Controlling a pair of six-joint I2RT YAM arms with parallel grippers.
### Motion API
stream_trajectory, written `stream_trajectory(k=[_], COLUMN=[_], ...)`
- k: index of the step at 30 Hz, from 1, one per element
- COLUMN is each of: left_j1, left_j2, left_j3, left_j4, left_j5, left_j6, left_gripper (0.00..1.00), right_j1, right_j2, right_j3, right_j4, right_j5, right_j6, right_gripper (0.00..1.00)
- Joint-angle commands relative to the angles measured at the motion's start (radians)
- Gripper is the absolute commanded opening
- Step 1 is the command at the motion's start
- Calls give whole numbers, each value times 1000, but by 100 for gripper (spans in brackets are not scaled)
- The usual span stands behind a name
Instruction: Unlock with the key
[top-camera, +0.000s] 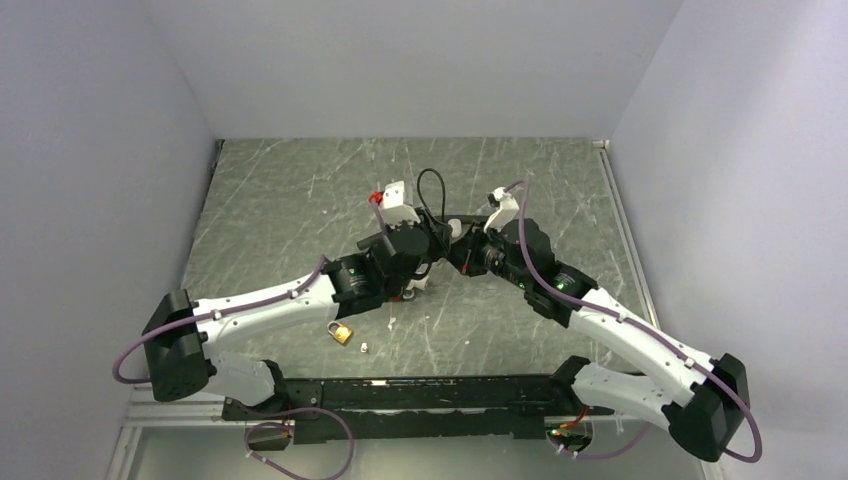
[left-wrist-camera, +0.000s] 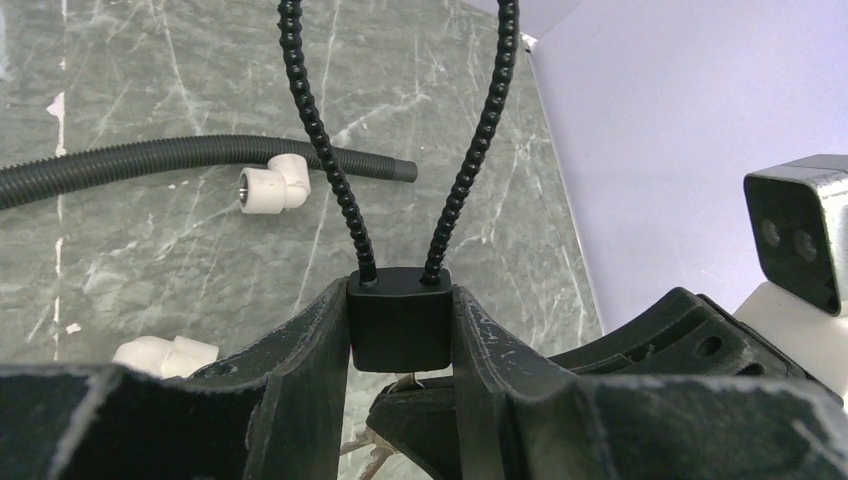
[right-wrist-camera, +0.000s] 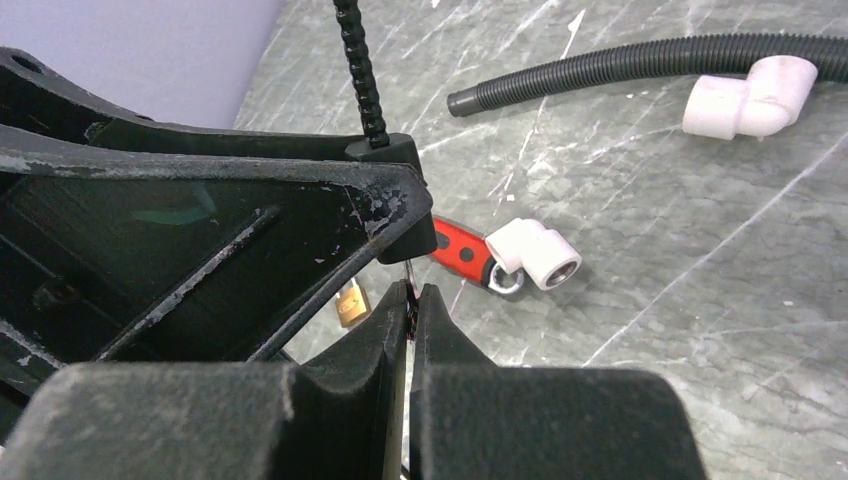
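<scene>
My left gripper (top-camera: 437, 243) (left-wrist-camera: 400, 345) is shut on the black body of a cable lock (left-wrist-camera: 400, 320), whose beaded black cable loop (top-camera: 430, 188) stands up from it. My right gripper (top-camera: 458, 252) (right-wrist-camera: 410, 298) meets it from the other side, shut on the key (right-wrist-camera: 409, 272), a thin silvery sliver. The key runs from the fingertips up to the underside of the lock body (right-wrist-camera: 408, 235). In the left wrist view only a glint of the key (left-wrist-camera: 418, 379) shows under the lock. How deep it sits is hidden.
A brass padlock (top-camera: 340, 332) (right-wrist-camera: 350, 303) and a small white scrap (top-camera: 363, 348) lie near the left arm. A red-handled wrench (right-wrist-camera: 458, 250) and a white elbow fitting (right-wrist-camera: 535, 255) lie under the grippers. A black corrugated hose (right-wrist-camera: 640, 62) with another white elbow (right-wrist-camera: 750, 95) lies further off.
</scene>
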Motion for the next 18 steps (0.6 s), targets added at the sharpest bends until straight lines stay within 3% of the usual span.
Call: stream_trajectory(k=[1, 6, 15, 18], left_j1=[-87, -102, -112, -114], left_j2=[8, -3, -52, -46], left_j3=[-56, -65, -106, -75], left_j4=[-29, -16, 23, -71], left_j5=[193, 229, 371, 338], left_j6=[43, 49, 127, 110], left_gripper=[0, 0, 0, 0], right_j1=[-13, -17, -29, -31], right_j2=[-49, -91, -128, -130], right_j3=[126, 82, 152, 167], right_j4=[284, 352, 309, 278], right_j5=[98, 111, 55, 56], right_j6=[-26, -37, -200, -191], right_gripper=[0, 0, 0, 0])
